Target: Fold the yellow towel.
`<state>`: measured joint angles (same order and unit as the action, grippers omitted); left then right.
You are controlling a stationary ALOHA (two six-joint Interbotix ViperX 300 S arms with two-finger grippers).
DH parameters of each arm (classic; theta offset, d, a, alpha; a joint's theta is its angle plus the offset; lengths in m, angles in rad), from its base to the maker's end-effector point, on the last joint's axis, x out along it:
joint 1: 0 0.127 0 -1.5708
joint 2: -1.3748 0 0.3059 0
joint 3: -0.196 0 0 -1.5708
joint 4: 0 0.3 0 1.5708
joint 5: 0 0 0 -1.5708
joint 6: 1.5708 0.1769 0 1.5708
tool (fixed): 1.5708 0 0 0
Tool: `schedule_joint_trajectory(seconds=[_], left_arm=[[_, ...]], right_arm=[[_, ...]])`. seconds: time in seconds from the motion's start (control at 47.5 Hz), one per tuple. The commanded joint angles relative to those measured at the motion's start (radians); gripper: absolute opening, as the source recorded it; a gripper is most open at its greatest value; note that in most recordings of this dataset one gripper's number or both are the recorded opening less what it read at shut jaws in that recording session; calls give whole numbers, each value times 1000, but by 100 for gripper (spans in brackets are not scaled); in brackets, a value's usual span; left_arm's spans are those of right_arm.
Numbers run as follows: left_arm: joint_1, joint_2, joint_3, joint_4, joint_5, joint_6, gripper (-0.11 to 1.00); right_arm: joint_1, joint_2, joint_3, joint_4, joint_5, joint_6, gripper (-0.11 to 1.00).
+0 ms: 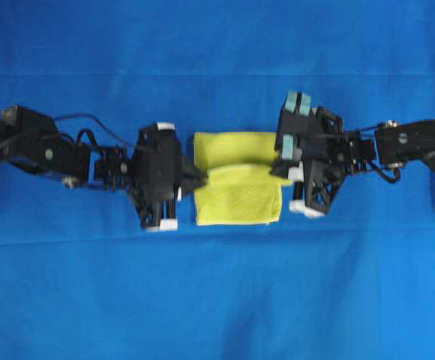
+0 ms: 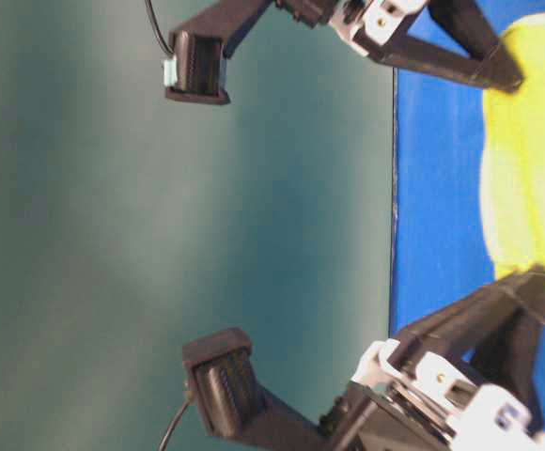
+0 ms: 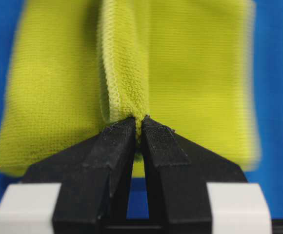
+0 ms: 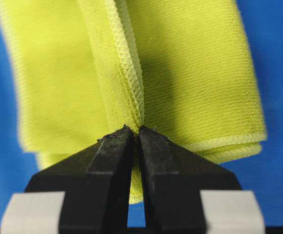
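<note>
The yellow towel (image 1: 236, 180) lies folded on the blue cloth in the middle of the overhead view, its near half raised in a fold between the two arms. My left gripper (image 1: 200, 180) is shut on the towel's left edge; in the left wrist view its tips (image 3: 139, 124) pinch a hemmed ridge of the towel (image 3: 127, 63). My right gripper (image 1: 283, 171) is shut on the right edge; in the right wrist view its tips (image 4: 135, 130) clamp the stitched hem of the towel (image 4: 117, 73). At table level the towel (image 2: 531, 160) spans between both grippers' fingers.
The blue cloth (image 1: 217, 300) covers the whole table. The left arm (image 1: 45, 150) reaches in from the left edge and the right arm (image 1: 412, 146) from the right edge.
</note>
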<state>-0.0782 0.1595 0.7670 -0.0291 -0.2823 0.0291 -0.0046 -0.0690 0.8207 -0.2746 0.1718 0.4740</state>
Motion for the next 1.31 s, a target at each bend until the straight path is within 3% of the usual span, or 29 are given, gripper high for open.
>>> schedule_joint_trajectory(seconds=[0.0,0.485,0.548,0.59,0.717,0.78,0.927,1.138,1.286], left_arm=[[-28,-3,-12,0,-2,-5,5],[-9,14,-20,0,-5,-5,5],[-9,12,-21,0,-5,-3,12],[-9,11,-21,0,-5,-3,19],[-9,-2,-21,0,0,3,41],[-9,-15,-18,0,5,8,47],[-9,-71,-15,0,31,11,46],[-17,-199,-3,0,98,15,47],[-25,-298,25,0,110,15,47]], right_arm=[[21,-9,-8,2,3,8,5],[54,40,-63,2,-20,12,6],[64,43,-72,2,-18,12,8],[72,44,-75,2,-17,12,15],[95,38,-80,2,3,12,53],[104,26,-81,3,26,12,62],[120,-43,-94,2,97,14,55],[126,-195,-98,-15,161,3,56],[126,-311,-69,-78,161,3,56]])
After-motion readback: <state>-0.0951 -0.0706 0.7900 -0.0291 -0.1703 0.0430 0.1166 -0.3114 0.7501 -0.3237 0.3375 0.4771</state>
